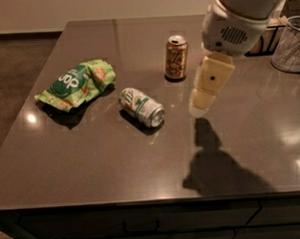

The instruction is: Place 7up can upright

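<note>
The 7up can (141, 107), silver-white with green marks, lies on its side near the middle of the dark table (92, 159), its shiny end facing front right. My gripper (201, 105) hangs above the table to the right of the can, a short way off, with its cream-coloured finger pointing down. It holds nothing that I can see. Its shadow falls on the table in front of it.
A gold-brown can (176, 57) stands upright behind the 7up can. A green snack bag (76, 84) lies to the left. A wire basket (290, 43) and a clear glass cup stand at the back right. The table's front edge runs below.
</note>
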Robot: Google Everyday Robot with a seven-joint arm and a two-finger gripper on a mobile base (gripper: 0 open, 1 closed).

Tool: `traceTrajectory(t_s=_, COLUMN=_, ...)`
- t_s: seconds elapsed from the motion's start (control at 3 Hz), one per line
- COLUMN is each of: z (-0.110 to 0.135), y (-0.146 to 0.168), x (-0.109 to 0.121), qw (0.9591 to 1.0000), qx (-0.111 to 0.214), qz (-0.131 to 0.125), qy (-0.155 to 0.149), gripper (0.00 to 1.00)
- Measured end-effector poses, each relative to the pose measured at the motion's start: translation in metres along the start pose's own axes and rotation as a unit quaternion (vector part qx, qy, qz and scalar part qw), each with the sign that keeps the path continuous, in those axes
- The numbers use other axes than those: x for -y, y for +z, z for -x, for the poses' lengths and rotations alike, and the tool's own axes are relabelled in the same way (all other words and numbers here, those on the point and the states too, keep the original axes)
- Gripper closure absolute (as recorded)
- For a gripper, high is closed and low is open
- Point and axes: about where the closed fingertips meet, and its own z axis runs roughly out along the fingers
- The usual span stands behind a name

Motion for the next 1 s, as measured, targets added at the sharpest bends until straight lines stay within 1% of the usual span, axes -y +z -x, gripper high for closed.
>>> traceTrajectory(t_s=0.33, z=0.065, y=0.043, x=-0.011, qw=0.9990, qx=-0.020, qz=0.007, qy=0.040, gripper=0.00)
traceTrajectory(t_s=0.67, z=0.090, y=0.073, x=-0.018, qw=0.9954, qx=-0.046, qz=0.005, qy=0.084, gripper=0.00)
traceTrajectory(t_s=1.0, z=0.111, y=0.097, x=-0.023, qw=0.9898, qx=-0.056, qz=0.003, qy=0.131, gripper=0.00)
